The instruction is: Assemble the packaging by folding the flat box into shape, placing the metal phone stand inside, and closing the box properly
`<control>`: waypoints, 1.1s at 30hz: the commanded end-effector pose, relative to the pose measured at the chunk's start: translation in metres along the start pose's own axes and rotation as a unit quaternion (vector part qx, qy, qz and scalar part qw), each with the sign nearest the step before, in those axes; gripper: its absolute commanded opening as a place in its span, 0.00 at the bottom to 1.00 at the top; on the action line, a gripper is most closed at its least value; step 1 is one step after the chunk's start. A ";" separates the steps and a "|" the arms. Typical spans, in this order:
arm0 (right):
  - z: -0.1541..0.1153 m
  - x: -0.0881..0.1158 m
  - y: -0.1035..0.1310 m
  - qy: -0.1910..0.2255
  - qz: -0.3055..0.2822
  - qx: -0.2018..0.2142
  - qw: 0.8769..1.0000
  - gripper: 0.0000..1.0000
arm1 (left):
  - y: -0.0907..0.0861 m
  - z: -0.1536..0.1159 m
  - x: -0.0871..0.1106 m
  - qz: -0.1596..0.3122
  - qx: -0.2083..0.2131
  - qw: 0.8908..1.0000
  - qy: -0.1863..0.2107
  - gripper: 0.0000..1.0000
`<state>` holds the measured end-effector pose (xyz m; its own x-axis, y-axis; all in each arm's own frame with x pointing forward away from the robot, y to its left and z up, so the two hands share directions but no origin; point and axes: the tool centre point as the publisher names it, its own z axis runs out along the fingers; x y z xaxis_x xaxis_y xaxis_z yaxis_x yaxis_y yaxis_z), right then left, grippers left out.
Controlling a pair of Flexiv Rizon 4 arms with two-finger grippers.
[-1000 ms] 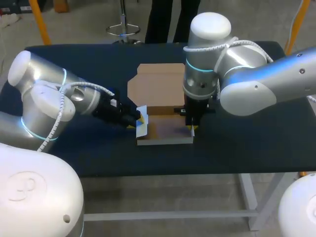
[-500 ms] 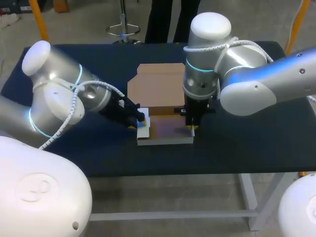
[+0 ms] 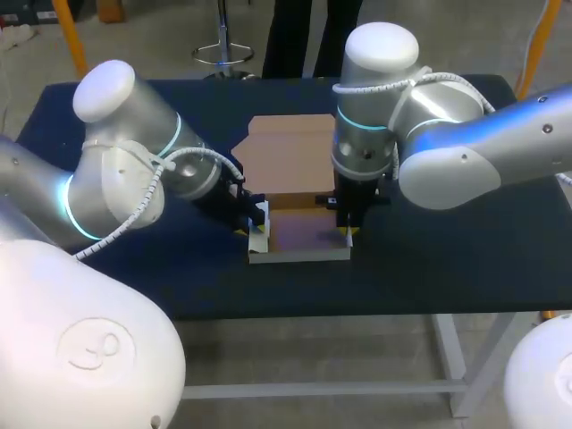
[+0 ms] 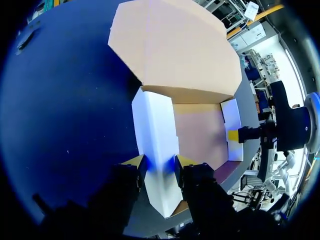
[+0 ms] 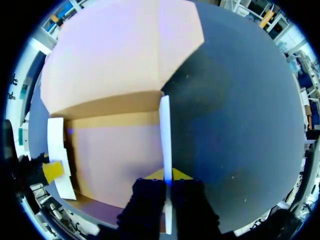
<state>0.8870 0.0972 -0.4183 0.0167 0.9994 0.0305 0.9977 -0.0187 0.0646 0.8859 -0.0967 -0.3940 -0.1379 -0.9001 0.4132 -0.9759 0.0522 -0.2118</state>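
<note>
The cardboard box (image 3: 299, 234) lies open in the middle of the table, brown inside and white outside, with its lid (image 3: 288, 154) flat behind it. My left gripper (image 3: 254, 223) comes in low from the left. In the left wrist view the left gripper (image 4: 160, 167) has its fingers still apart and closing, one on each side of the upright white left side flap (image 4: 154, 125). My right gripper (image 3: 346, 234) points straight down at the box's right edge. The right gripper (image 5: 168, 176) is shut on the thin right side wall (image 5: 165, 130). No phone stand shows in any view.
The dark blue table (image 3: 447, 259) has bare cloth on both sides of the box and in front of it. My right arm's large elbow (image 3: 447, 161) hangs over the table's right half.
My left arm's elbow has swung up and in toward the box, and its fingers have narrowed around the left flap, which now stands more upright. The right arm has not moved.
</note>
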 end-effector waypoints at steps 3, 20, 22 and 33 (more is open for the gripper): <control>0.001 0.002 0.001 0.000 -0.001 0.002 1.000 0.00 | -0.003 0.012 0.001 0.002 -0.011 0.979 -0.204 0.35; 0.001 0.002 0.001 0.000 -0.001 0.002 1.000 0.00 | -0.003 0.018 -0.009 0.012 -0.015 0.957 -0.288 0.20; 0.001 0.002 0.001 0.000 -0.001 0.002 1.000 0.00 | -0.003 0.019 -0.010 0.013 -0.016 0.955 -0.294 0.20; 0.001 0.002 0.001 0.000 -0.001 0.002 1.000 0.00 | -0.002 0.022 -0.013 0.010 -0.014 0.947 -0.322 0.00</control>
<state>0.8864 0.0966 -0.4177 0.0170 0.9994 0.0304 0.9977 -0.0190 0.0646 0.8926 -0.0857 -0.4103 -0.1068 -0.9789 0.1743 -0.9804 0.0744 -0.1825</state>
